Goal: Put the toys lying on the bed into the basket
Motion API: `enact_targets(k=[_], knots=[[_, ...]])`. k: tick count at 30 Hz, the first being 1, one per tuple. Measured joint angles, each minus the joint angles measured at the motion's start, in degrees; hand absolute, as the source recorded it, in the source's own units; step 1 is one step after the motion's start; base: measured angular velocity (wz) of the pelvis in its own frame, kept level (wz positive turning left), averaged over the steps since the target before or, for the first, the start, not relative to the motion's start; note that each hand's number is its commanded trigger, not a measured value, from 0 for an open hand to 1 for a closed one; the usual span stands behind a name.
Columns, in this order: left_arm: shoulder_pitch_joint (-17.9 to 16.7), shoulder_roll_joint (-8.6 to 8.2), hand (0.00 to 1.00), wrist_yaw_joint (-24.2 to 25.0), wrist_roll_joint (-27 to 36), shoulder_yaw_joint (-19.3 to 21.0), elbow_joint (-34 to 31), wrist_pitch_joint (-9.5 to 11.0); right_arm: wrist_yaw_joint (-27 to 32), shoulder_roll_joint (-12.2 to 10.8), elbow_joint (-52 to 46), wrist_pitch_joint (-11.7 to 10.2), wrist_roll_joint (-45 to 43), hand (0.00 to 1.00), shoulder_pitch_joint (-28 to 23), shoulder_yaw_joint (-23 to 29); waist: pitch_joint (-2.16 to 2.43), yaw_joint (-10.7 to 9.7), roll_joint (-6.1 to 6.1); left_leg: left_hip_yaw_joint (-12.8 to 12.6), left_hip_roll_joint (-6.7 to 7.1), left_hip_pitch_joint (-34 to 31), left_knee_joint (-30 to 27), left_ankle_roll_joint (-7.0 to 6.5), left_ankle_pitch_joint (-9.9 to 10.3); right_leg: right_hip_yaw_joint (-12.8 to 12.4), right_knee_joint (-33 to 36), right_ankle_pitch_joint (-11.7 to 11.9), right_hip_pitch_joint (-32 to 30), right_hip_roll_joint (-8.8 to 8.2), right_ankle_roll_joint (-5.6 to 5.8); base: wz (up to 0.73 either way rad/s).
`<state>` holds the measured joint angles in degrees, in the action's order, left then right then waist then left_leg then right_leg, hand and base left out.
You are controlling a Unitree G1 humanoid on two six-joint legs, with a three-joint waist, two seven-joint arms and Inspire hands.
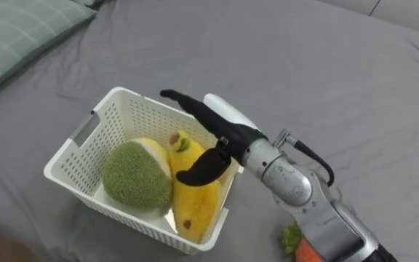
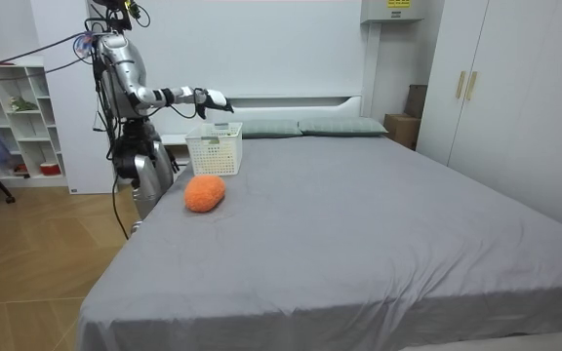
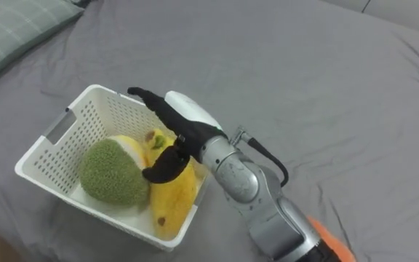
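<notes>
Right hand (image 1: 220, 124) over basket (image 1: 108, 211) — fingers spread, holding nothing. Green plush (image 1: 137, 175) and yellow banana plush (image 1: 195, 200) lie inside. Orange toy (image 2: 204, 193) on bed (image 2: 359, 224) just beside basket. Drop step looks finished — next: retract, reach down to orange toy, close round it.

Green round plush (image 1: 134, 176) and yellow plush (image 1: 195, 205) inside white basket (image 1: 70, 149); orange plush (image 2: 204, 193), maybe carrot, on bed (image 2: 359, 224) near it

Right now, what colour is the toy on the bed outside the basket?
The toy is orange; the room view shows it best.
</notes>
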<state>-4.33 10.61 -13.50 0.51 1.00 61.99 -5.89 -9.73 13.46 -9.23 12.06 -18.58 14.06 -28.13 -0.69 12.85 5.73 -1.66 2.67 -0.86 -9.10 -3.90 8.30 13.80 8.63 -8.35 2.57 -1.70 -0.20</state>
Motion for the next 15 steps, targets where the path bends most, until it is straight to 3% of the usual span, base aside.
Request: enact_targets(k=[3, 5, 9, 15], knots=[[-1.7, 0.02, 0.0, 0.01, -0.07, 1.26, 0.01, -0.08, 2.35, 0.21, -2.04, -0.19, -0.03, 0.0, -1.84, 3.34, 0.35, -0.52, -0.24, -0.3, -0.03, 0.66, 0.43, -0.01, 0.01, -1.15, -0.02, 0.0, 0.55, 0.11, 0.0, -0.07], [-2.13, -0.11, 0.0, 0.03, -0.06, 2.17, 0.01, -0.07, 3.47, 0.22, -2.65, -0.46, -0.14, 0.0, -2.98, 5.29, 0.34, -0.6, -0.29, -0.8, -0.07, 0.93, 0.44, -0.02, 0.01, -1.7, -0.01, 0.0, 0.58, 0.08, 0.0, -0.13], [-3.54, -1.19, 0.0, 0.03, -0.05, 3.46, -0.01, -0.04, 6.46, 0.22, -2.67, -2.04, 0.3, 0.0, -6.99, 11.37, 0.28, -2.78, -1.31, -1.3, -0.04, 1.55, 0.43, -0.27, 0.18, -2.79, 0.06, 0.0, 1.23, -0.01, 0.01, -0.05], [-4.59, -1.16, 0.0, -0.05, 0.17, 5.01, -0.01, 0.16, 10.77, 0.56, 0.6, -3.34, 0.41, 0.0, -11.8, 19.13, 0.68, -6.15, -1.28, -1.42, -0.09, 2.1, 0.38, -0.22, 0.15, -2.95, 0.13, 0.0, 1.63, 0.01, 0.01, -0.01]])
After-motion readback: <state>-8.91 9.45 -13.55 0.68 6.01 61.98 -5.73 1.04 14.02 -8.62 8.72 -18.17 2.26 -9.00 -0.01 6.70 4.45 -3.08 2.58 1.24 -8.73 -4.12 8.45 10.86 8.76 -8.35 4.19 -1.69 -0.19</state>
